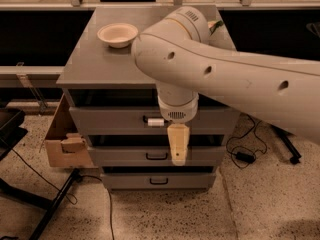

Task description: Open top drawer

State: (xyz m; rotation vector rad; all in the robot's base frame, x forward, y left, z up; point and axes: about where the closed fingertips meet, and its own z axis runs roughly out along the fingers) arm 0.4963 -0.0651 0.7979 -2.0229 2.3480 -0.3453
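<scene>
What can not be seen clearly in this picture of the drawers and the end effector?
Camera view:
- Top drawer handle: right part hidden behind the arm.
- End effector, hanging before the middle drawer: its distance from the drawer fronts cannot be told.
- Object at the cabinet top's back right: nearly all covered by the arm.
- Arm: cut off by the right edge.

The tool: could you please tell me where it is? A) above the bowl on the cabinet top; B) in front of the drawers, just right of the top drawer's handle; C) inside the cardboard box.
B: the tool hangs before the drawer fronts, right of and slightly below the tagged handle on the top drawer.
</scene>
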